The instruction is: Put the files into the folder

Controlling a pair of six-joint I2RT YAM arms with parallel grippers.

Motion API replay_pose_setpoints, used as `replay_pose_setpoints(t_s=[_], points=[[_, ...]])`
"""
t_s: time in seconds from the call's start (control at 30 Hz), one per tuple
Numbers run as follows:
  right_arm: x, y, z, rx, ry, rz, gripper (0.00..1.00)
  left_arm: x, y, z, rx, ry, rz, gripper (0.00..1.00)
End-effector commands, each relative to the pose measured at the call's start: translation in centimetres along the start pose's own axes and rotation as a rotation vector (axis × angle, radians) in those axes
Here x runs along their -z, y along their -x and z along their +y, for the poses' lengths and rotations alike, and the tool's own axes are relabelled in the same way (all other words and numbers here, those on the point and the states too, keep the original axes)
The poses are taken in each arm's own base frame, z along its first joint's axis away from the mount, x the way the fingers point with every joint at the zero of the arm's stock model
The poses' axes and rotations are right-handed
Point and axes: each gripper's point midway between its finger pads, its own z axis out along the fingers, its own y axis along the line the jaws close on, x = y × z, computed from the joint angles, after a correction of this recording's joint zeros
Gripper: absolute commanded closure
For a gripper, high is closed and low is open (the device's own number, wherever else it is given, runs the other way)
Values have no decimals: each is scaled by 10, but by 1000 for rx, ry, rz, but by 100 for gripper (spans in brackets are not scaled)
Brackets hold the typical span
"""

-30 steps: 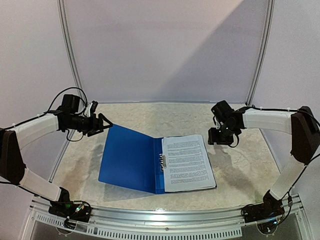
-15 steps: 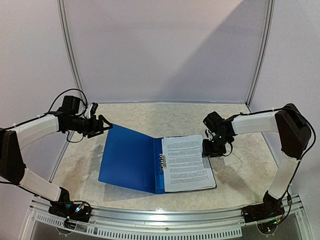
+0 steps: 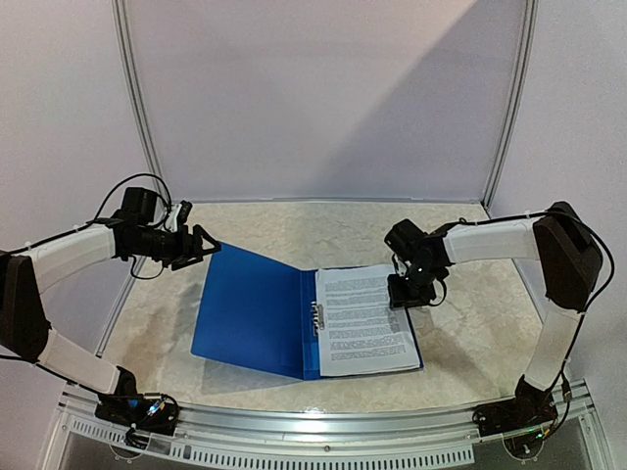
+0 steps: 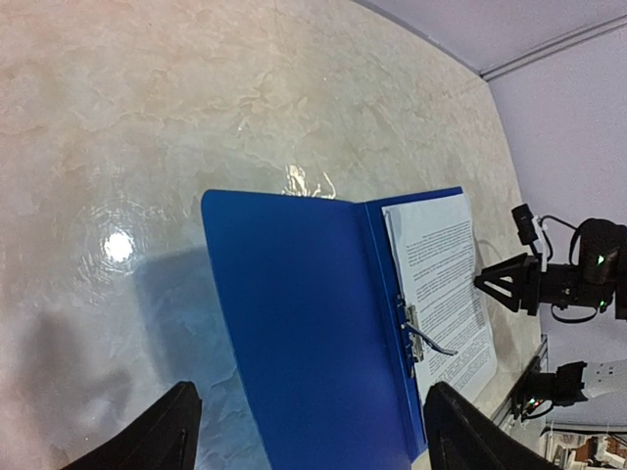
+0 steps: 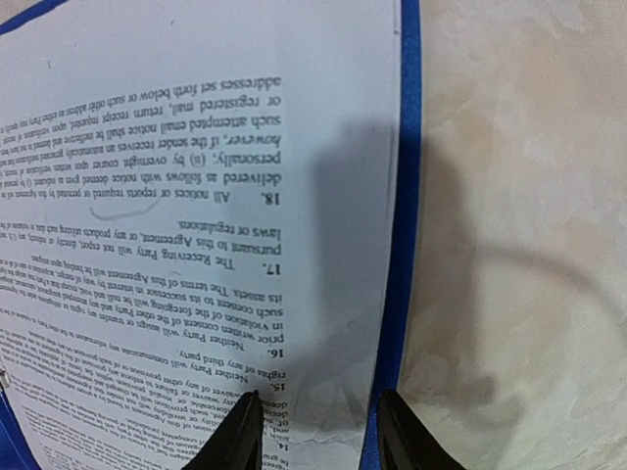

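On the worktop (image 3: 470, 328) I see the folder (image 3: 255, 311) open, spine (image 3: 312, 328) running near-to-far, files (image 3: 362, 318) lengthwise beside it; left tool (image 3: 208, 245) gapes, right tool (image 5: 315, 416) apart over their edge.

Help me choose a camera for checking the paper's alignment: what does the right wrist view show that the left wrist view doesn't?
Only right wrist: readable numbered clauses on the files, close up. Only left wrist: the whole open folder, its metal clip, the left gripper. Both: files lying in the folder on the table, right gripper at their outer edge.
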Motion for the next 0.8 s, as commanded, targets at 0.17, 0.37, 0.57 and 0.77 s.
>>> replay_pose_setpoints(t_s=[0.17,0.37,0.57,0.77], points=[[2,5,-2,5,-49,-6,58,1,1,-5,-15,-17,-13,20],[29,23,4,39,-38,-69,51,0,1,-4,-15,-14,-11,20],[75,46,58,210,88,-210,45,0,2,-3,-17,-13,-11,20],[102,35,171,528,340,-327,56,1,3,-4,-22,-11,-16,20]])
